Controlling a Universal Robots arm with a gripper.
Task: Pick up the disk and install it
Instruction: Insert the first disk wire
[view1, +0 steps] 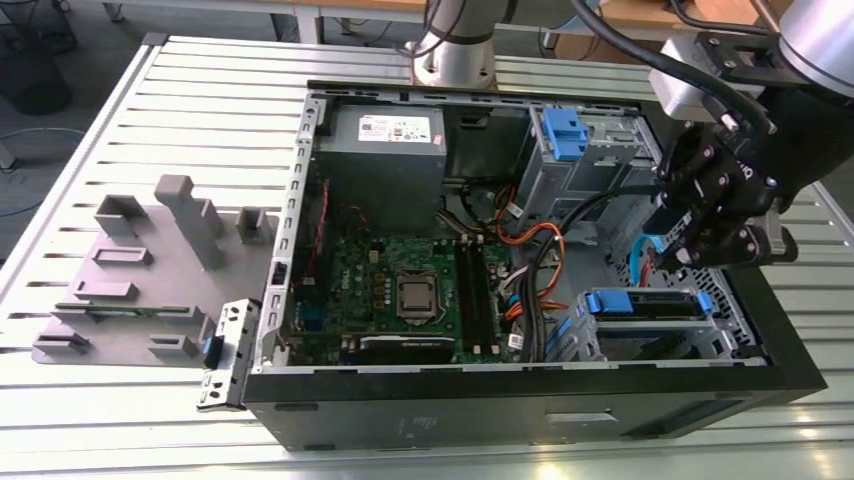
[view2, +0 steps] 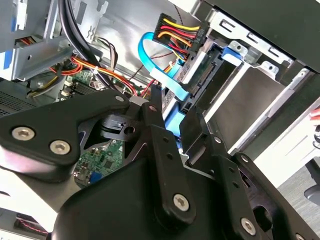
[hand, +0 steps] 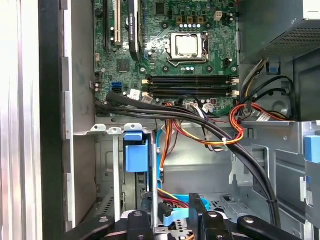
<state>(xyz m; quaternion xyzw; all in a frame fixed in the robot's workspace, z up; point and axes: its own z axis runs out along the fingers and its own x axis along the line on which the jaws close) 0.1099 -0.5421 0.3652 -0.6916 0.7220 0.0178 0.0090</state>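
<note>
"So, where does the disk (view1: 643, 303) sit?"

"Down in a drive bay (view1: 577, 345) of the open computer case (view1: 521, 415), toward the exterior view's right, blue bracket showing."

"And the gripper (view2: 174, 114)?"

"Inside the case just above that bay, a blue cable (view2: 149, 56) at its tip in the second wrist view, coloured wires (view2: 176, 27) close by. Clenched or released, I cannot tell."

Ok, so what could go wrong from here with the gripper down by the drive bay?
One: the gripper sits right by the blue data cable and the coloured power wires at the disk, so it may snag them or pull them loose. Two: the metal drive cage is close, so a skewed move could jam the disk's blue carrier against it.
</note>
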